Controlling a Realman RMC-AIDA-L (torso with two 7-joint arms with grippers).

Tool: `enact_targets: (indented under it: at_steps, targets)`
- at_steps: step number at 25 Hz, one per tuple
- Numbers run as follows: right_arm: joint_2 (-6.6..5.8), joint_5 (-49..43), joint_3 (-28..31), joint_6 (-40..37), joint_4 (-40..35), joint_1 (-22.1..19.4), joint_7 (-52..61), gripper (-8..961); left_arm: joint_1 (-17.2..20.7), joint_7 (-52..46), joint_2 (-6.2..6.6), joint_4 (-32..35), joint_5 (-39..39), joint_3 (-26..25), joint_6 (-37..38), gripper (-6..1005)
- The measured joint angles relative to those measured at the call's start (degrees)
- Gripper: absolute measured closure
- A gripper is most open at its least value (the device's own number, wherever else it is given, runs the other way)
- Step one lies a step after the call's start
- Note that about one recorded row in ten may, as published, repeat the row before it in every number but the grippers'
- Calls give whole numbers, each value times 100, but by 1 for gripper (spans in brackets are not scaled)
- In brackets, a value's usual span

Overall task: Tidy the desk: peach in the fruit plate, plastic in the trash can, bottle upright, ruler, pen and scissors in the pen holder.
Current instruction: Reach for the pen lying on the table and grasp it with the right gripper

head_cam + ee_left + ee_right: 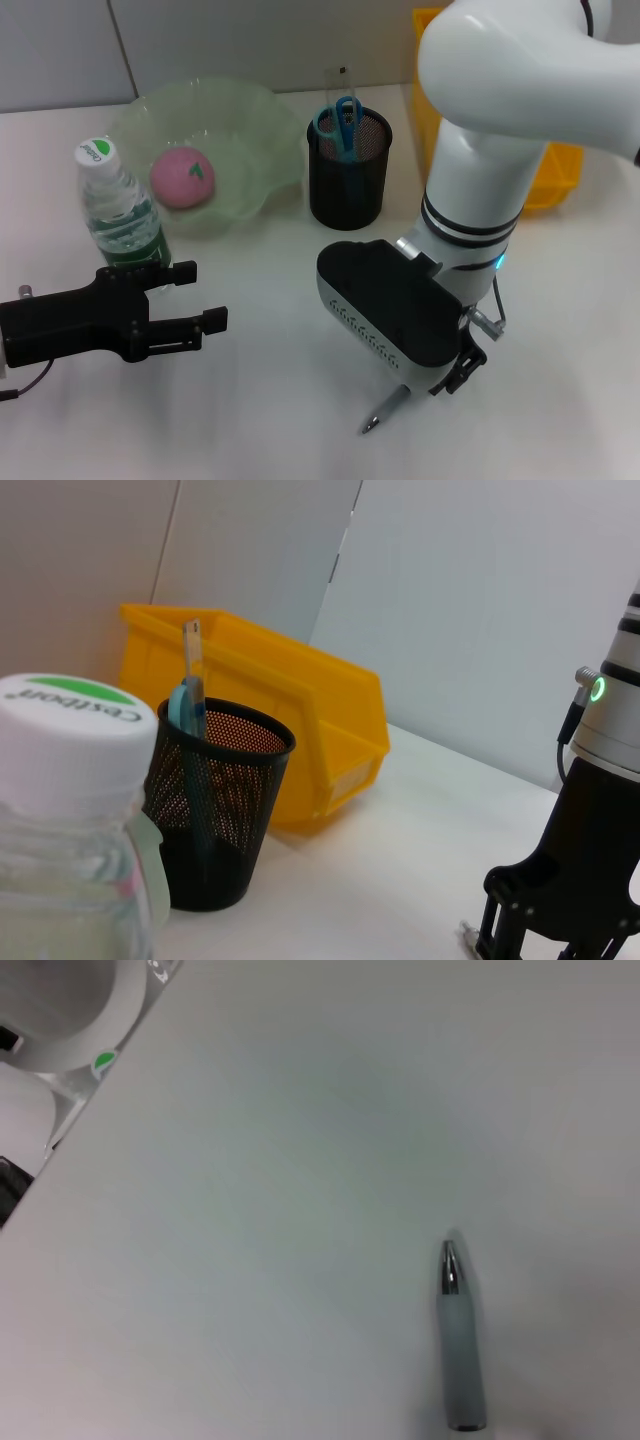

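A pink peach (pixel 182 178) lies in the green glass fruit plate (pixel 262 130). The water bottle (pixel 120 212) (pixel 65 740) stands upright beside the plate. Blue scissors (pixel 341 122) (pixel 184 706) and a clear ruler (pixel 338 80) (pixel 190 645) stand in the black mesh pen holder (pixel 347 190) (pixel 215 820). My right gripper (pixel 452 378) hangs low over the table's front and is part open just above a grey pen (pixel 385 408) (pixel 460 1350), which lies on the table. My left gripper (pixel 205 296) is open and holds nothing, just in front of the bottle. No plastic or trash can is in view.
A yellow bin (pixel 552 175) (pixel 290 710) stands at the back right, behind the pen holder. My right arm (pixel 480 190) (pixel 590 810) rises in front of the bin, right of the holder. Bare white table (pixel 270 400) lies between the two grippers.
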Motion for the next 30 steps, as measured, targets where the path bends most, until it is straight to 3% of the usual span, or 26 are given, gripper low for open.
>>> enact_targets:
  at_steps: [8, 12, 30]
  targets:
    - [0, -1, -108, 127, 6, -44, -1, 513, 13, 0, 0, 0, 0, 0, 2, 271]
    - [0, -1, -140, 135, 6, -47, -2, 598, 19, 0, 0, 0, -3, 0, 9, 273]
    - [0, -5, -210, 251, 66, -65, -34, 690, 88, 0, 0, -1, -133, 0, 55, 278]
